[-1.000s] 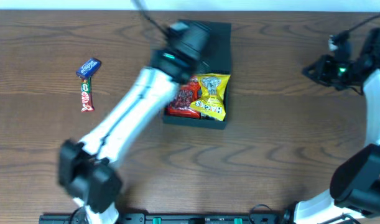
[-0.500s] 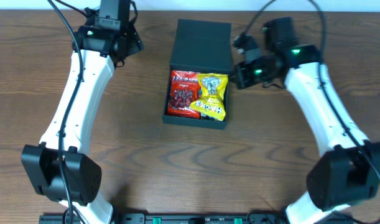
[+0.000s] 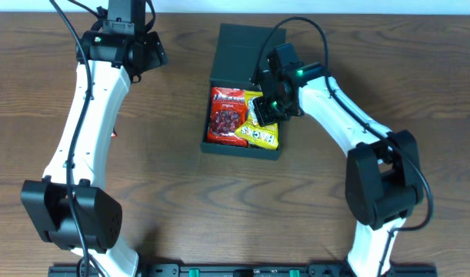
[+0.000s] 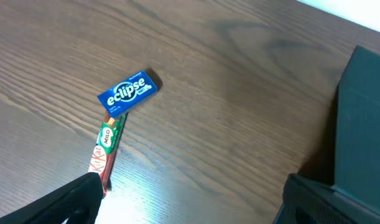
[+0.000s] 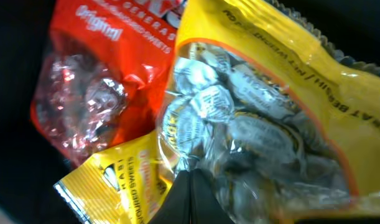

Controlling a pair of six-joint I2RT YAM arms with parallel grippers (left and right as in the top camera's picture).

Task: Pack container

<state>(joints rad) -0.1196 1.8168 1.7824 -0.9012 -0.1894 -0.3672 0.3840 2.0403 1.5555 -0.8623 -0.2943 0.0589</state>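
The container (image 3: pixel 245 46) is a dark square box, open, with its lid flap laid back. Inside lie a red packet (image 3: pixel 228 115) and a yellow sweets packet (image 3: pixel 259 135). My right gripper (image 3: pixel 271 101) hangs over the yellow packet. In the right wrist view it (image 5: pixel 193 196) is shut, its tips pressing the clear film of the yellow packet (image 5: pixel 252 118) beside the red packet (image 5: pixel 96 93). My left gripper (image 3: pixel 125 54) is at the back left. It (image 4: pixel 190 208) stands open above bare wood, between a blue Eclipse pack (image 4: pixel 129 91) and the container's side (image 4: pixel 364 124).
A red and green KitKat bar (image 4: pixel 106 149) lies just below the Eclipse pack, close to my left finger (image 4: pixel 59 202). In the overhead view the left arm hides both snacks. The wooden table (image 3: pixel 181 192) stretches out around the box.
The left arm swung away from the box to the back left and its jaws widened. The right arm came in from the far right and now sits over the yellow packet.
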